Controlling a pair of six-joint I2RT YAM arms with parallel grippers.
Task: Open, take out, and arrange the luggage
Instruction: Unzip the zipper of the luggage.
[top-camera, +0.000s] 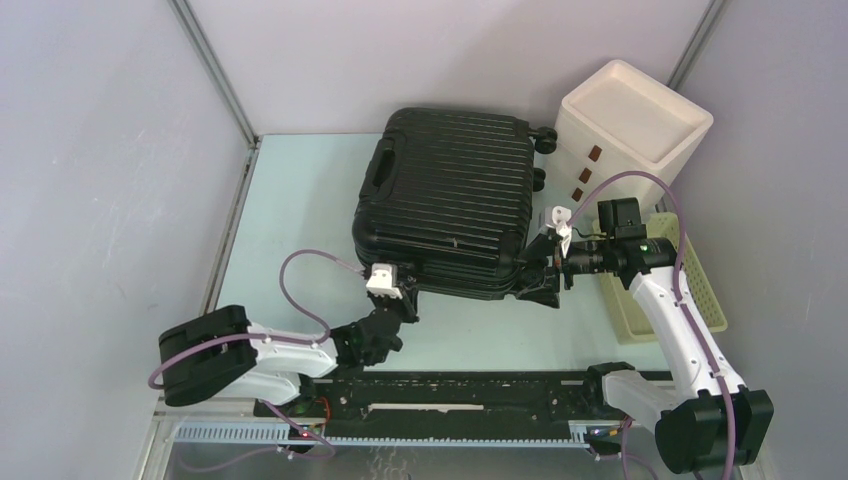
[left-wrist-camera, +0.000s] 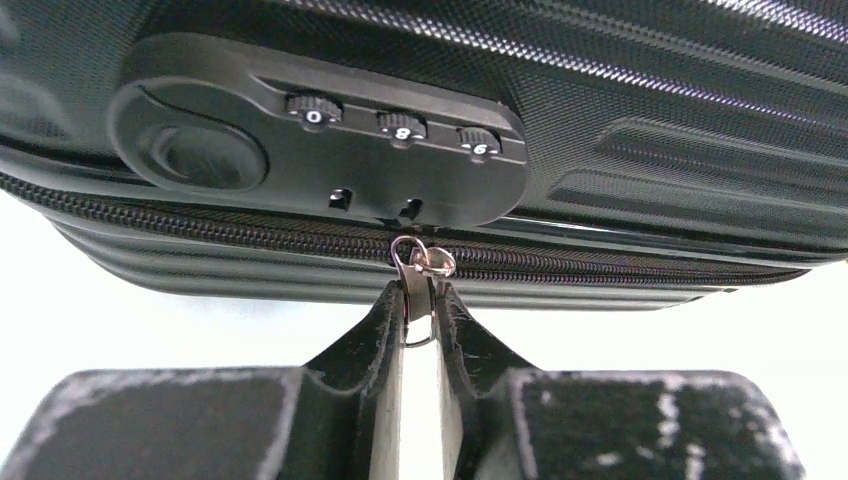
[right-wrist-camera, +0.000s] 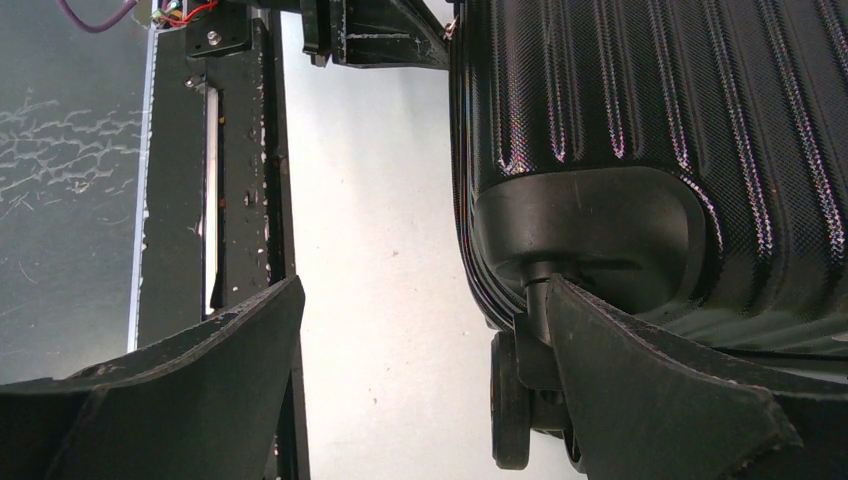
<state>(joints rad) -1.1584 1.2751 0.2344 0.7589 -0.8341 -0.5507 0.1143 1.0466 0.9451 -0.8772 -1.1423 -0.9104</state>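
A black ribbed suitcase (top-camera: 450, 195) is laid flat toward the far side of the table (top-camera: 300, 210), with its lid down and its zip closed. At its near edge, just below the lock (left-wrist-camera: 320, 130), a small metal zip pull (left-wrist-camera: 424, 262) is pinched between the narrowed fingers of the left gripper (left-wrist-camera: 421, 300). The right gripper (right-wrist-camera: 420, 300) is held wide at the near right corner of the suitcase, close to a wheel (right-wrist-camera: 508, 400), and nothing is gripped by it.

The pull is thin and is caught only at the fingertips, so it may be lost if it is tugged at an angle to the zip line. Two rings seem to be present; if both are dragged together, the zip may not be parted. The suitcase is not clamped, so it may be slid across the table rather than unzipped.
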